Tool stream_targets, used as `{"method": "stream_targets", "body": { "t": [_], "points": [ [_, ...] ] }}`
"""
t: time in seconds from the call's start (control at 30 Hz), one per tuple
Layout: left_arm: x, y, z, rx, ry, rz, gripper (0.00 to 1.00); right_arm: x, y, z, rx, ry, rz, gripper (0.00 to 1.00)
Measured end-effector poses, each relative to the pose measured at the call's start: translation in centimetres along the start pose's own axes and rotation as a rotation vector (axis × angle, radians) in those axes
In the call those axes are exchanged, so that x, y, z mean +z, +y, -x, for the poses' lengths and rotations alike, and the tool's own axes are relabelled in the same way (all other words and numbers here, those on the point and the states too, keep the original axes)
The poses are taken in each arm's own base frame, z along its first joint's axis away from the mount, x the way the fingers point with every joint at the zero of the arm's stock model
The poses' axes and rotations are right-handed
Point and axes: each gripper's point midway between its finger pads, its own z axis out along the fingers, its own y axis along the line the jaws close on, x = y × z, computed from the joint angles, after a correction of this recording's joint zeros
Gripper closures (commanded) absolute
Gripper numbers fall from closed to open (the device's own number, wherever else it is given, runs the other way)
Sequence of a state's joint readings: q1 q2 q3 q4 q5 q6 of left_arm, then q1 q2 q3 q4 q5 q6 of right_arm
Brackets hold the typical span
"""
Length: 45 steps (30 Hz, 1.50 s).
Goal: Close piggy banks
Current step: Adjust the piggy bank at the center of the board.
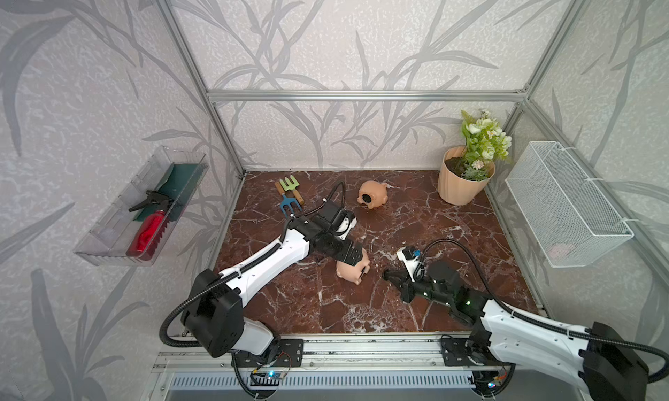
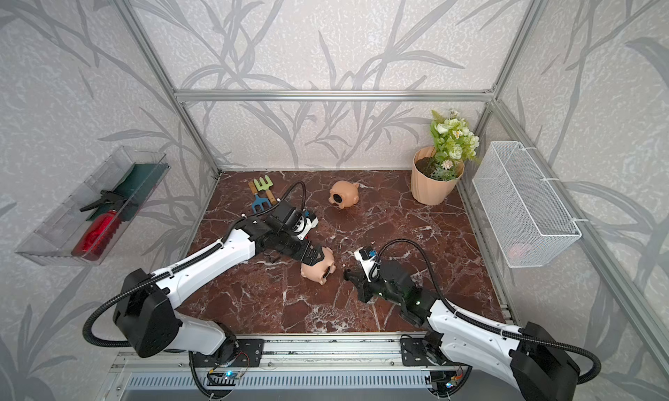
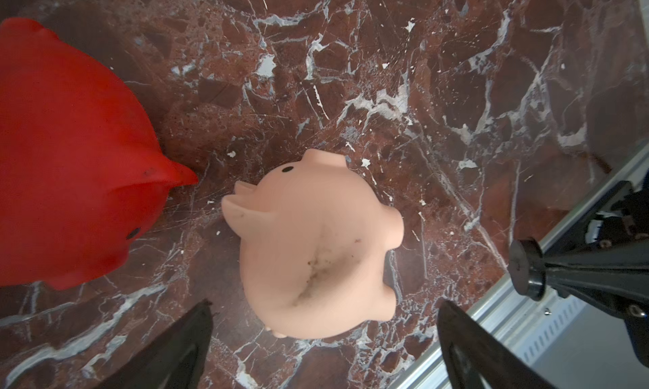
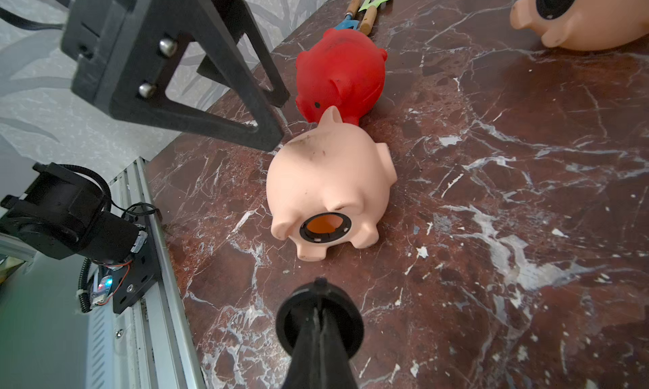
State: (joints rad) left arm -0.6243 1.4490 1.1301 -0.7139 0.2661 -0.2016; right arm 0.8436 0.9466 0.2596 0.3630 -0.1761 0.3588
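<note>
The left gripper (image 3: 325, 304) stands wide, its two black fingers (image 3: 182, 348) on either side of the near peach piggy bank (image 3: 316, 250) and clear of it in the left wrist view. That pig lies on its side just below the centre of both top views (image 1: 347, 272). Its round belly hole (image 4: 325, 225) is unplugged, ringed in black with orange showing inside, and it faces the right gripper (image 4: 320, 296). The right gripper is clamped tight on a black round plug (image 4: 291, 320), which sits near the hole but apart from it.

The red piggy bank (image 4: 340, 74) sits just beside the peach one, on the side away from the plug. The far peach piggy bank (image 1: 373, 197) lies alone above centre in both top views, well apart from the others. Its belly opening is dark, and it is plugged.

All three rest on the red marble table (image 1: 452, 258). Garden tools (image 1: 289, 197) lie at the upper left of the tabletop and a flower pot (image 1: 458, 187) stands at its upper right.
</note>
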Motion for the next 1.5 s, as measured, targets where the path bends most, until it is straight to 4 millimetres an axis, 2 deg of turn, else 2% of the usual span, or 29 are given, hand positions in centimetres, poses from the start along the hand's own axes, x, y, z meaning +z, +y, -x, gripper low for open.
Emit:
{"method": "stream_targets", "body": {
  "t": [0.37,0.73,0.97,1.17,1.5],
  "points": [
    [0.8,-0.3,-0.7,0.053,0.027,0.055,0.01,1.6,0.5,-0.6,-0.051,-0.008,0.015,1.00],
    [3.5,-0.7,-2.2,0.064,0.121,0.050,0.01,1.6,0.8,0.0,-0.084,-0.044,0.027,1.00],
    [4.0,-0.5,-2.2,0.064,0.123,0.055,0.01,1.7,0.8,0.0,-0.087,-0.045,0.027,1.00],
    [4.9,-0.1,-2.5,0.046,0.146,0.059,0.06,1.6,0.6,-0.5,-0.088,-0.037,0.019,1.00],
    [4.9,0.2,-2.1,0.006,0.133,0.014,0.13,1.7,0.5,-0.4,-0.115,-0.047,0.016,1.00]
  ]
}}
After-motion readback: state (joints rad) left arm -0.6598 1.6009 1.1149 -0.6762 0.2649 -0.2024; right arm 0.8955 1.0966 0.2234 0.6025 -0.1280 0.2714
